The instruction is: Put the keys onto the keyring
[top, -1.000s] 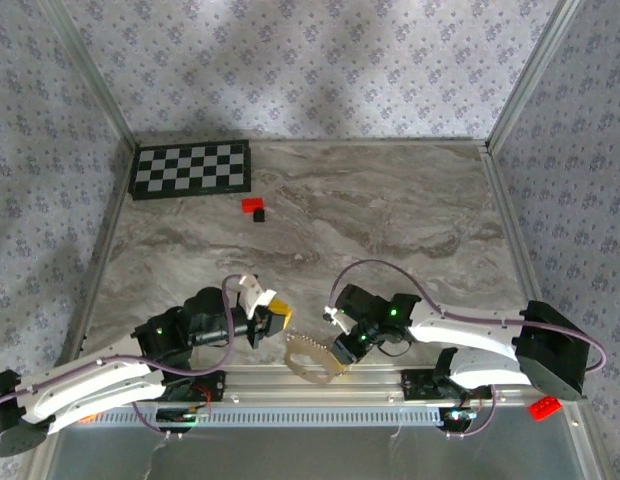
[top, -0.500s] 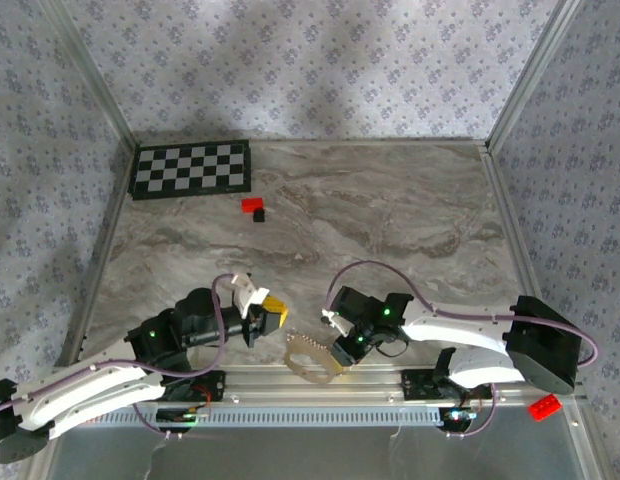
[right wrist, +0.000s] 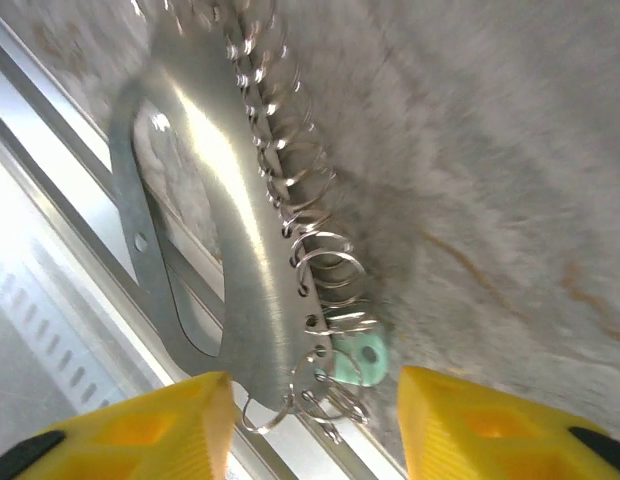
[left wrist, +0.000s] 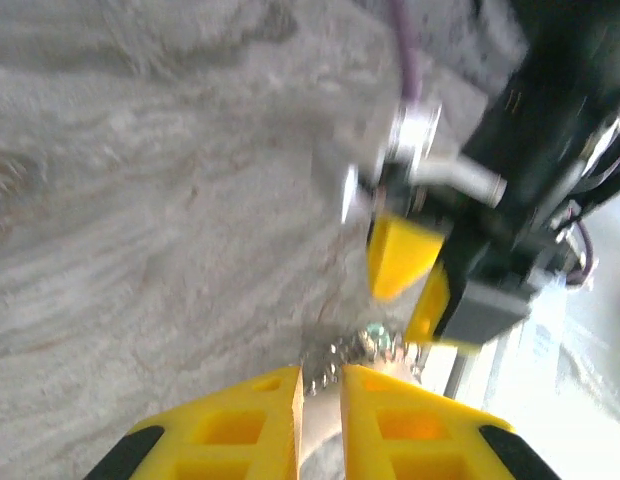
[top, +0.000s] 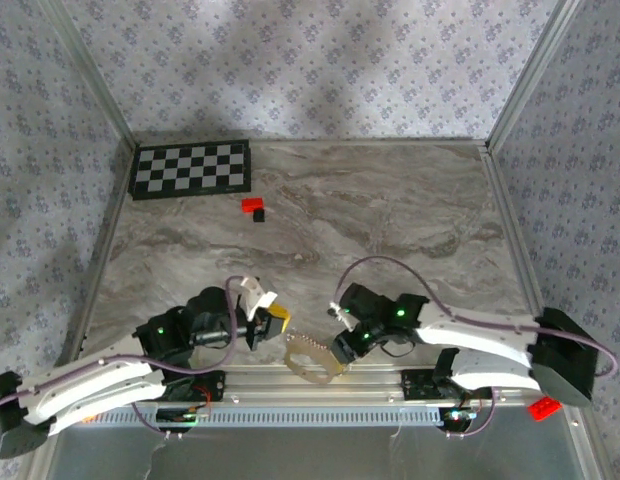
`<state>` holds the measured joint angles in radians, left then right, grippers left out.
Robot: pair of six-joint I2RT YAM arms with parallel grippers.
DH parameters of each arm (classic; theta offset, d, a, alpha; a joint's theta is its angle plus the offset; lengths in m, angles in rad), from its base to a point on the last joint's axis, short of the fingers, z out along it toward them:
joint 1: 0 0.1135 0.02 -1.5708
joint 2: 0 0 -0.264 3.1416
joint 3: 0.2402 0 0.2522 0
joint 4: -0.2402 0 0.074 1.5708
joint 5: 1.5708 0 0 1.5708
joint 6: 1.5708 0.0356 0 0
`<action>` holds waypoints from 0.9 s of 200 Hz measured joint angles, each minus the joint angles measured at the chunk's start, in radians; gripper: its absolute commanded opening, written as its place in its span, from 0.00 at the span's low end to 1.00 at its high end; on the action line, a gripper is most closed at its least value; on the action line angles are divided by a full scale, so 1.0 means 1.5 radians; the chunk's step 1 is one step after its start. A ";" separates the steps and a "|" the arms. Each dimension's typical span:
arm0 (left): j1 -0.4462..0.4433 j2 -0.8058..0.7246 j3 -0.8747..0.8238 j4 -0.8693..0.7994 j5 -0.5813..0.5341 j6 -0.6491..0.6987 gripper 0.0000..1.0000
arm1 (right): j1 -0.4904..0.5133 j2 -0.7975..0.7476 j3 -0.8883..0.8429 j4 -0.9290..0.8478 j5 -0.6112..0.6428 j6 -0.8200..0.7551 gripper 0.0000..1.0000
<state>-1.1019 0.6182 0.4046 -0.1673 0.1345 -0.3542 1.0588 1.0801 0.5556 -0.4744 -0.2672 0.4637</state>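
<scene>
one keyring on the table
right gripper spread wider than before; left gripper pinched nearly closed

I see a polished metal plate, glossy and mirror-bright, carrying thin shiny wire keyrings and one matt green plastic-looking disc. The table is a smooth, matt grey marble pattern. The fingers of my right gripper look matt yellow plastic.
</scene>
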 measured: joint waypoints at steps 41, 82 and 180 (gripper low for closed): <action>-0.096 0.129 0.011 -0.020 -0.033 0.014 0.18 | -0.161 -0.193 -0.039 -0.018 0.006 0.052 0.71; -0.180 0.293 0.089 -0.025 -0.069 0.036 0.17 | -0.297 -0.242 -0.067 -0.031 0.000 0.066 0.79; -0.244 0.616 0.283 0.015 -0.063 0.107 0.14 | -0.461 -0.313 -0.082 -0.053 -0.024 0.062 0.88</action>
<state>-1.4681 1.5421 0.8284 -0.1452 0.0399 -0.1932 0.3668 0.6109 0.4332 -0.5541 -0.3027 0.5571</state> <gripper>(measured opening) 0.141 0.875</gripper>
